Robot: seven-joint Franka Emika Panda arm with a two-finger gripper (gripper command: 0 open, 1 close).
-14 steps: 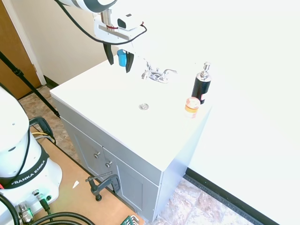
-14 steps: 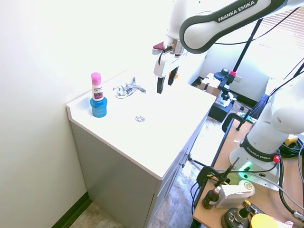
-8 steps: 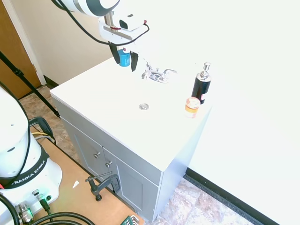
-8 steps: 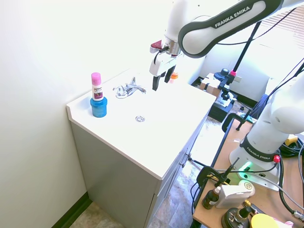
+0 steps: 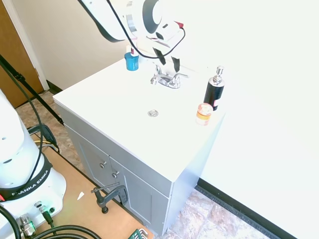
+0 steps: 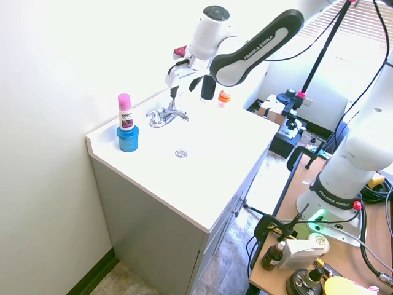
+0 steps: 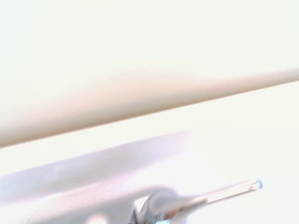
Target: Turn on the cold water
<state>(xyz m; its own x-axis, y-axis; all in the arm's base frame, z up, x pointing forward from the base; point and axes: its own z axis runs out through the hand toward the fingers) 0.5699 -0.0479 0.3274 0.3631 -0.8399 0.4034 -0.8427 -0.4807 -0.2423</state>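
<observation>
The small chrome faucet (image 5: 167, 79) (image 6: 166, 115) stands at the back of the white sink counter, its two slim levers spread to either side. No water runs from its spout. My gripper (image 5: 168, 60) (image 6: 184, 88) hangs open just above the faucet, fingers pointing down over the levers with nothing between them. It does not touch the faucet. The wrist view, blurred, shows one chrome lever (image 7: 219, 191) against the white counter and wall.
A black soap pump bottle (image 5: 214, 90) and a small orange-lidded jar (image 5: 204, 113) stand right of the faucet. A blue cup holding a pink-capped bottle (image 5: 131, 61) (image 6: 127, 138) stands on its other side. The drain (image 5: 153, 113) lies in front. The wall is close behind.
The gripper has swung from above the open counter toward the wall, turning as it went. It now hangs over the faucet, still open.
</observation>
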